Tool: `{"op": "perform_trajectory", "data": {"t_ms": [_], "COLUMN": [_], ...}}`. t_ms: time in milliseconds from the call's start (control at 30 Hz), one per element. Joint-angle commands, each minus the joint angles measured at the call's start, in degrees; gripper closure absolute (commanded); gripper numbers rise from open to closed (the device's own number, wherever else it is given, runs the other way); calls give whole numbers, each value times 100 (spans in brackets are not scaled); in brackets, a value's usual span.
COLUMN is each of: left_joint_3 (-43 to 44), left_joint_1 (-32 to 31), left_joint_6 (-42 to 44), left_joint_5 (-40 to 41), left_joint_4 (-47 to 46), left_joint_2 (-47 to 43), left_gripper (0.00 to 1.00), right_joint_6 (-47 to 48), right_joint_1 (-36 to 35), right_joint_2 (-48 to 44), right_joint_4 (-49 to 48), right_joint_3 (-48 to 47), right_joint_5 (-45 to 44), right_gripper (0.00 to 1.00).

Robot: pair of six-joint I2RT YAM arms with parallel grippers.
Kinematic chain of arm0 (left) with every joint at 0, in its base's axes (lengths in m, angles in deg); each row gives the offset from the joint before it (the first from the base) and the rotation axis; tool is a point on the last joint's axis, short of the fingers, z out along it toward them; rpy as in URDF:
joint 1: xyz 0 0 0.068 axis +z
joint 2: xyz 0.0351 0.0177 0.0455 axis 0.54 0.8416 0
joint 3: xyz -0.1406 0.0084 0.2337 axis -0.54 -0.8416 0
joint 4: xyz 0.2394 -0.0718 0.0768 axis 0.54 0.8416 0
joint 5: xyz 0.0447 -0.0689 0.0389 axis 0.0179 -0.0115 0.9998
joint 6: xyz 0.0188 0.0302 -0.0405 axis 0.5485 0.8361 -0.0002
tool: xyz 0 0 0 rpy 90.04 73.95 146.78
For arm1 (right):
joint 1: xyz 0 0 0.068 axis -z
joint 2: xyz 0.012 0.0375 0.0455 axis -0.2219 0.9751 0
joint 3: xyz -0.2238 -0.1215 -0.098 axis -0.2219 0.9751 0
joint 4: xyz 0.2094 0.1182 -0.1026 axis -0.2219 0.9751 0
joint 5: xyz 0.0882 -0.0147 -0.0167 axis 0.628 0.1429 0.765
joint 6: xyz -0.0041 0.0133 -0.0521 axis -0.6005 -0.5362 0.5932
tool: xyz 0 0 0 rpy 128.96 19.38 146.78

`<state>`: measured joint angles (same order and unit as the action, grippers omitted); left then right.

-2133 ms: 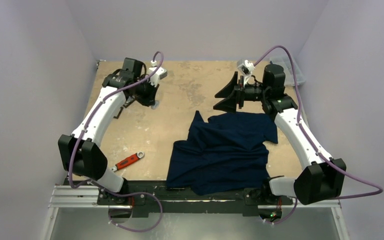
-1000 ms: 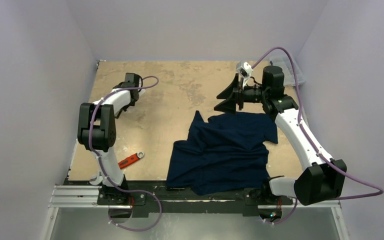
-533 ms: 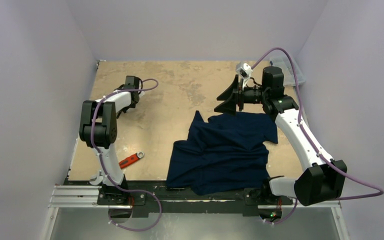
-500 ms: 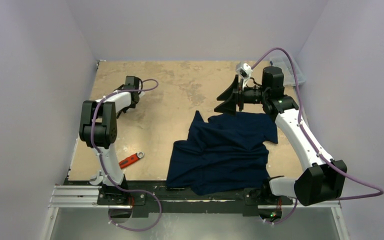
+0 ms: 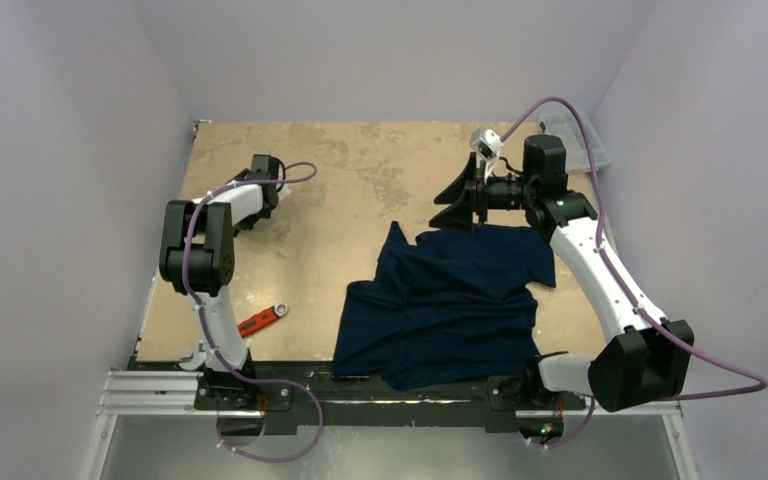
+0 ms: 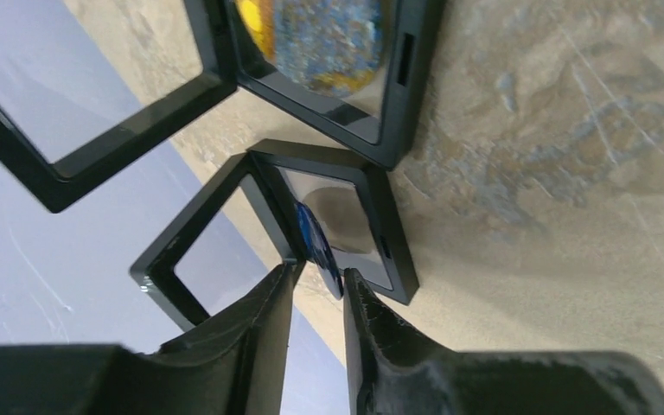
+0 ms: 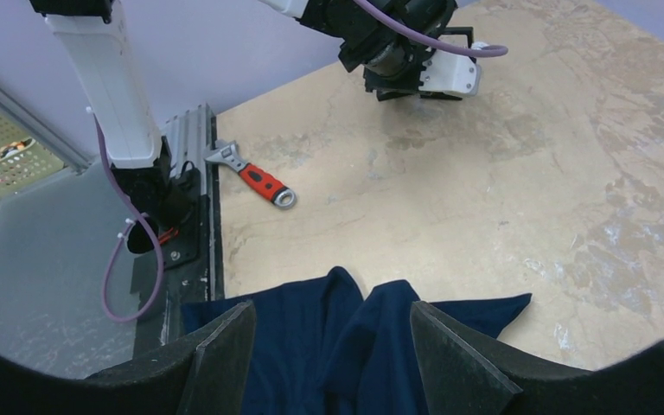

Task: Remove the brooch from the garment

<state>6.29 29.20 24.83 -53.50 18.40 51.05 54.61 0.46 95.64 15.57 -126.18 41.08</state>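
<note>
Swung back far-left, the left gripper, narrowly apart, grip unclear, had the blue brooch at an open display case, off the navy T-shirt; seemingly only release remained. The right gripper gaped empty.

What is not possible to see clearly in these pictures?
- Left pincer: top view, hidden under its own wrist.
- Blue piece between its tips: left wrist view, edge-on, shape unreadable; perhaps the brooch.
- Upper case: same view, cut by the top edge.
- Shirt: right wrist view, cut by the bottom edge.
</note>
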Motion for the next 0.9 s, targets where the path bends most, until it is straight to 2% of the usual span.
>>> {"op": "perform_trajectory", "data": {"t_ms": [0,167,267,400,500,633,767,867], "left_joint_3": [195,408,543,924,1373,2470,2632,2244], "left_joint_1": [50,47,33,-57,-144,-214,-526,-1009], "left_joint_6": [-224,-460,-628,-990,-1288,-1591,-2485,-2959], "left_joint_5": [-242,-441,-747,-1377,-2578,-5042,-6174,-6444], "left_joint_4": [413,772,1033,1664,2396,3943,4049,3524], "left_joint_2": [-112,-265,-447,-704,-974,-842,-735,-836], "left_gripper": [69,64,58,57,57,55,54,54], "right_joint_6": [227,271,281,246,311,934,1736,2032], "right_joint_1": [19,16,17,17,18,128,265,319], "right_joint_2": [-13,2,13,38,114,520,1016,1273], "right_joint_4": [101,130,137,153,419,1428,2248,2372], "right_joint_3": [-280,-264,-250,-254,-300,-636,-843,-781], "right_joint_5": [25,15,24,-24,-318,-905,-1651,-2264], "right_gripper": [30,30,30,30,30,31,32,34]}}
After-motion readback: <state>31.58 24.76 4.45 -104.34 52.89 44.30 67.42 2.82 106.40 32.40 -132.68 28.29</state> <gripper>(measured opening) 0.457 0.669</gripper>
